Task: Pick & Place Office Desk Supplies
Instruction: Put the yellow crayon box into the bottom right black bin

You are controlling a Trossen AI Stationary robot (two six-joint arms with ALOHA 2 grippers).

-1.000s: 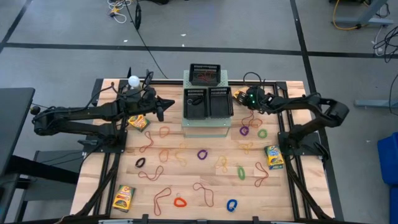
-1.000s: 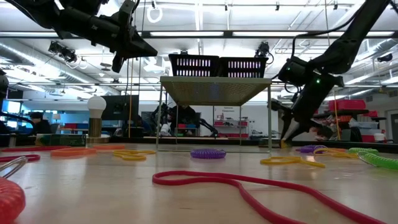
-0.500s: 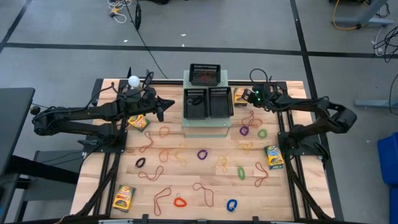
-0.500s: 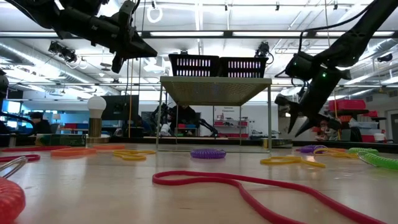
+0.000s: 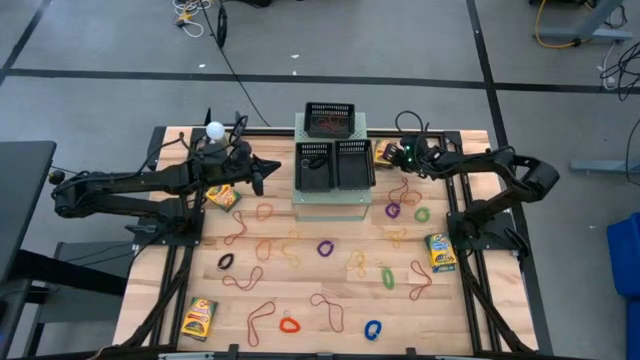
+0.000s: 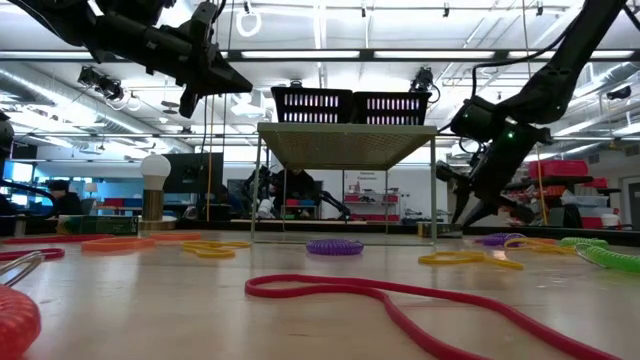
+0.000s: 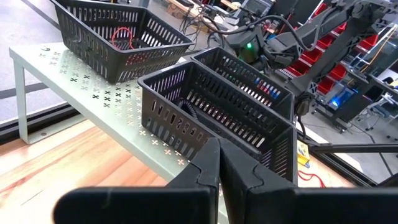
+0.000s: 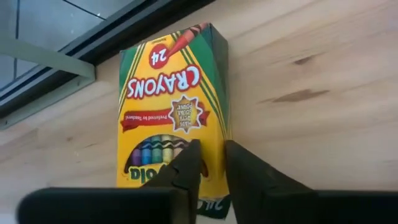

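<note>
A yellow-green crayon box (image 8: pixel 171 106) lies flat on the wood by the stand's right end (image 5: pixel 384 152). My right gripper (image 8: pixel 213 149) hovers low over its edge (image 5: pixel 393 158), fingers (image 8: pixel 189 165) open by a narrow gap and holding nothing; in the low view it hangs close above the table (image 6: pixel 468 208). My left gripper (image 5: pixel 272 166) is shut and empty, held high left of the trays (image 6: pixel 240 82) (image 7: pixel 217 146). More crayon boxes (image 5: pixel 222 196) (image 5: pixel 440 251) (image 5: pixel 200 318), orange-brown rubber bands (image 5: pixel 263 213) and small loops, purple (image 5: pixel 326 248), green (image 5: pixel 422 214), blue (image 5: pixel 373 329), lie scattered on the table.
Three black mesh trays (image 5: pixel 330 120) (image 5: pixel 315 165) (image 5: pixel 356 165) sit on a pale-green perforated stand (image 5: pixel 330 206) at the table's back middle; the far tray holds red bands (image 7: pixel 124 34). A white bulb (image 5: pixel 214 129) stands at the back left. A thick red loop (image 6: pixel 400 300) lies nearest the low camera.
My right gripper lifted and swung right, opening wider, then came back down over the crayon box with its fingers narrowed. The left arm has not moved.
</note>
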